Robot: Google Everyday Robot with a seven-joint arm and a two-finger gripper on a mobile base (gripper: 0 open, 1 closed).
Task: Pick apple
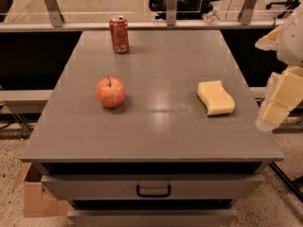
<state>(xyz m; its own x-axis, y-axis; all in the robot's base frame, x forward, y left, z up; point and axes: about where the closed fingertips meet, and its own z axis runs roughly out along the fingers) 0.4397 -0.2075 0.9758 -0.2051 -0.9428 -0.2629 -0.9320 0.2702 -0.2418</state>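
Observation:
The apple (111,92) is round and red with yellowish patches and a short dark stem. It sits upright on the left half of the grey table top (156,126). My gripper (277,103), cream-coloured, hangs at the right edge of the view, just past the table's right side and far from the apple. It holds nothing that I can see.
A red soda can (119,34) stands at the back left of the table. A yellow sponge (215,98) lies on the right side, close to the gripper. A drawer with a dark handle (153,190) is below the front edge. A cardboard box (35,197) sits on the floor at lower left.

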